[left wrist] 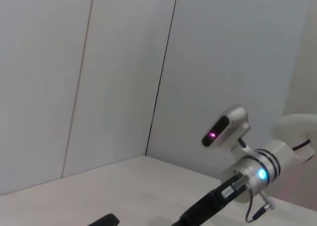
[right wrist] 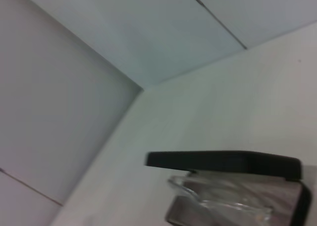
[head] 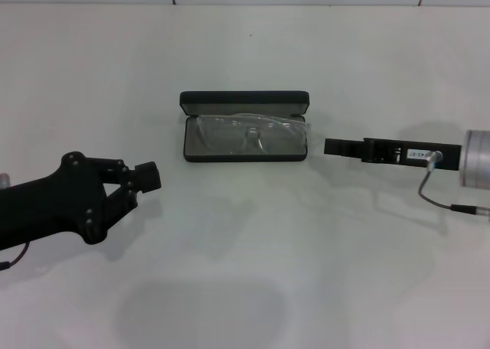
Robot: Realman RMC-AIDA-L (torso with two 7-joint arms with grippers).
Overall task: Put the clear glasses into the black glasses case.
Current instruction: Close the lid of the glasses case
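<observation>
Head view: the clear glasses (head: 246, 132) lie mostly inside the open black glasses case (head: 245, 126) at mid-table (head: 245, 234). The right gripper (head: 331, 147), just beside the case, appears closed and empty; the left gripper (head: 149, 177) is narrow, well apart. Right wrist view: glasses (right wrist: 223, 196) rest in the case (right wrist: 223, 162).

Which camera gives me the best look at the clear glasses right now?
The head view: the clear glasses lie in full view in the open black glasses case, one end sticking out over its right edge, seen from above. The right wrist view shows only part of them, low and close under the raised lid. The left wrist view does not show them at all.
</observation>
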